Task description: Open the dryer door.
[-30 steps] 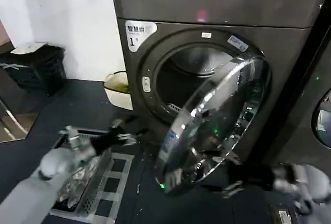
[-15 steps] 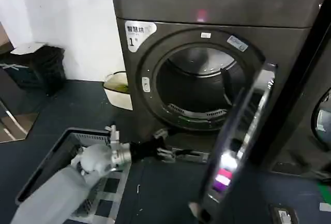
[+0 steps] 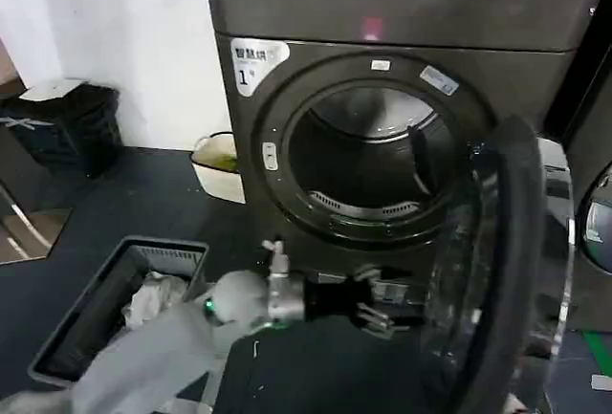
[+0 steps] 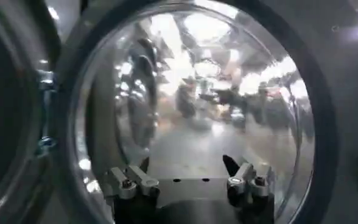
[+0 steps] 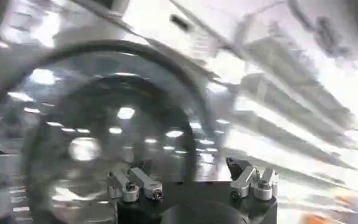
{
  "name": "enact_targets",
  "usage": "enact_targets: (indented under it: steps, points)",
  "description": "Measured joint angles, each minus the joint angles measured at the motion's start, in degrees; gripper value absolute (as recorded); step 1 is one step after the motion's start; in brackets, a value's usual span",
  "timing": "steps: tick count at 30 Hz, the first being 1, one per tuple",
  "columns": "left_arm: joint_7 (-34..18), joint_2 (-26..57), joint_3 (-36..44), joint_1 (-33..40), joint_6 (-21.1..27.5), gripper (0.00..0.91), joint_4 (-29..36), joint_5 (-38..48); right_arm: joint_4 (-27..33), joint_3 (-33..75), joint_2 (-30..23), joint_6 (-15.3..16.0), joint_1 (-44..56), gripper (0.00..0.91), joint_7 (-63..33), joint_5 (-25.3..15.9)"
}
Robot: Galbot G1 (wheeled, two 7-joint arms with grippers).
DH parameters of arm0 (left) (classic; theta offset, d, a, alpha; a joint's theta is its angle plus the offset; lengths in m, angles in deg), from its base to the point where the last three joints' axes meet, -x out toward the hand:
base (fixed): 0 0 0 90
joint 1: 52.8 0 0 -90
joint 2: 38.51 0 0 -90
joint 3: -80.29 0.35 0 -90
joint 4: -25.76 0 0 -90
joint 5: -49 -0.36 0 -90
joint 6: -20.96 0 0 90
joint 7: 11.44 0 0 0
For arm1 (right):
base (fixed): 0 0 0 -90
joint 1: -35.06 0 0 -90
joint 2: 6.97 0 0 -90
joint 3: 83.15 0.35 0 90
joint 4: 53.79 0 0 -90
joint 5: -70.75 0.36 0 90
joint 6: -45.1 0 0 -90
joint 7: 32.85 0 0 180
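Dark flooring runs under us, with a white wall behind and a black bin at far left. Nearer, low on our left, sits a grey laundry basket with pale cloth inside. Our left gripper reaches forward just below the drum opening, its fingers spread wide and holding nothing; in its wrist view the fingers point at the inner glass of the door. Ahead stands the dryer, its drum mouth fully exposed. To the right, the dryer door hangs swung out on its right-hand hinge, nearly edge-on to us, dark rim toward us. Our right gripper sits with its fingers wide apart and empty, facing a round glass surface. We judge the task still under way. What could go wrong: the door may swing into the neighbouring machine just beside it, or rebound toward our left gripper, which lies near its arc.
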State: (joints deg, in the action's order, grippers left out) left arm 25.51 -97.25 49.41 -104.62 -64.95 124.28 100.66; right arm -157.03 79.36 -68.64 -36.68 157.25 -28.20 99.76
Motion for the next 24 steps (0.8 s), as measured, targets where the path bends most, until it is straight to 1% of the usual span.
enact_targets:
  steps: [1, 3, 4, 5, 10, 13, 17, 24]
  points:
    - [-0.2, -0.7, 0.7, 0.7, 0.0, 0.907, -0.3, 0.1, 0.6, 1.3, 0.4, 0.8, -0.2, 0.907, -0.6, 1.0]
    - [-0.4, -2.2, 2.2, 2.0, 0.2, 0.907, -1.0, 0.3, 2.4, 4.2, 1.5, 3.6, -0.4, 0.907, -1.2, 4.2]
    - [-0.5, -3.0, 2.9, 2.5, 0.2, 0.907, -1.3, 0.2, 3.2, 5.4, 2.0, 4.6, -0.6, 0.907, -1.8, 4.4]
    - [-0.7, -3.6, 3.5, 3.0, 0.2, 0.907, -1.7, 0.1, 4.3, 6.7, 2.5, 4.9, -0.6, 0.907, -2.3, 4.2]
    - [-1.7, -7.2, 6.4, 5.7, -0.1, 0.907, -3.9, 0.6, 8.6, 11.7, 4.4, 4.8, -0.5, 0.907, -5.4, 4.1]
    - [-2.4, -9.6, 7.9, 6.9, -0.1, 0.907, -5.3, 1.0, 9.2, 13.8, 4.7, 4.8, -0.3, 0.907, -5.9, 4.3]
    - [-3.1, -13.2, 9.4, 8.6, -0.2, 0.907, -8.0, 0.9, 10.2, 16.1, 4.8, 3.9, 0.7, 0.907, -5.8, 4.4]
    - [-5.8, -20.8, 10.8, 10.9, 0.5, 0.907, -13.6, 0.5, 11.5, 19.2, 4.5, 3.9, 2.8, 0.907, -3.5, 3.7]
